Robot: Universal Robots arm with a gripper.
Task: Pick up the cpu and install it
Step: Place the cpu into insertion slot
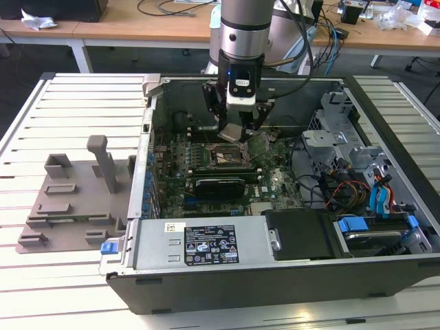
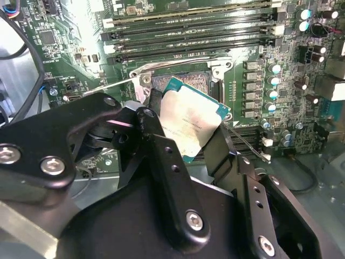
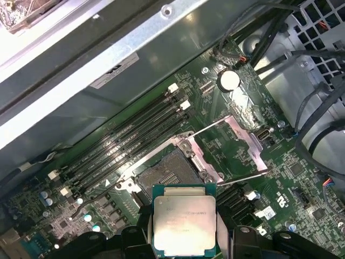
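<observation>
Inside the open case [image 1: 206, 251] on the slatted desk [image 1: 75, 103], the arm [image 1: 244, 27] hangs straight down from above, its black claw [image 1: 236, 132] clenched on the cpu [image 1: 232, 133] by two opposite edges. The cpu hovers just above the socket [image 1: 230, 159], not touching it. In the second wrist view the fingers [image 2: 161, 151] — black metal links, jointed and bolted — flank the cpu's dull silver lid, which has a thin green rim. In the first wrist view the socket is a dark square well framed in bright metal; its load plate [image 3: 240, 141] stands swung open beside it, with a thin wire lever along its edge. Long dark memory slots [image 3: 124, 145] run beside the socket on the green board. Cables [image 1: 344, 189] and a grey drive cage [image 1: 330, 117] crowd the case at the exterior view's right — a grey plastic tray [image 1: 69, 199] lies on the desk at the exterior view's left, well apart from the claw.
</observation>
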